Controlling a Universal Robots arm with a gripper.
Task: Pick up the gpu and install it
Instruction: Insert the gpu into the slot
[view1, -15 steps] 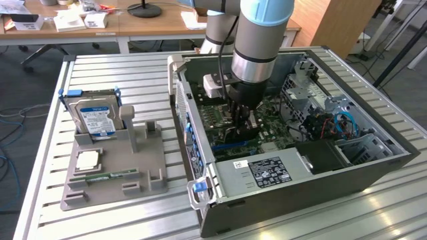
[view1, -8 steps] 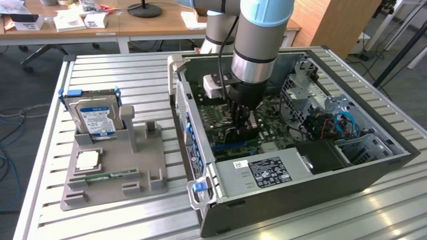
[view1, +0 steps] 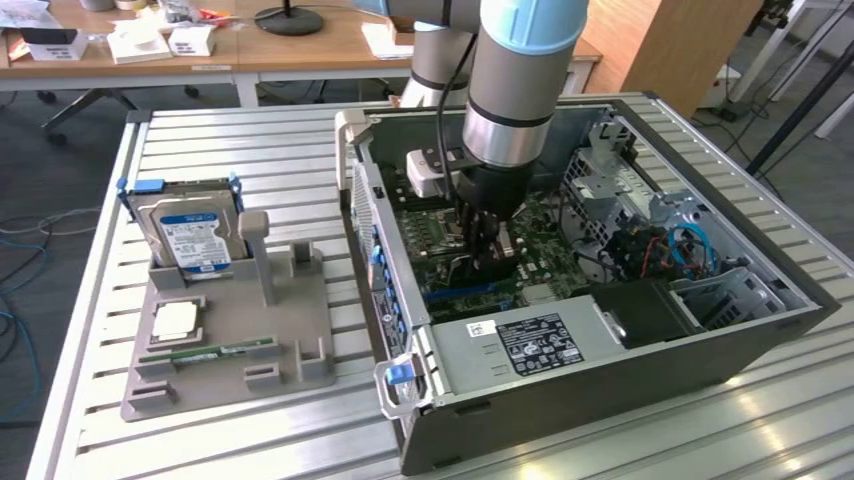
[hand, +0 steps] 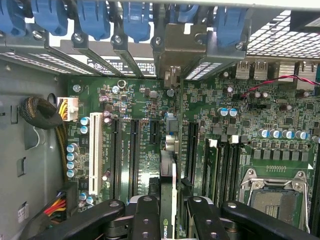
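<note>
Slatted metal tabletop is carrying, on the exterior view's left, a grey holder with a hard drive and memory stick sitting in it. Your arm is reaching straight down into the open computer case, its gripper clamping the gpu edge-on over the motherboard slots.

A robotics lab: aluminium slat bench, opened computer case, cluttered wooden desks behind.

Inside the case, gpu stands over motherboard.
</note>
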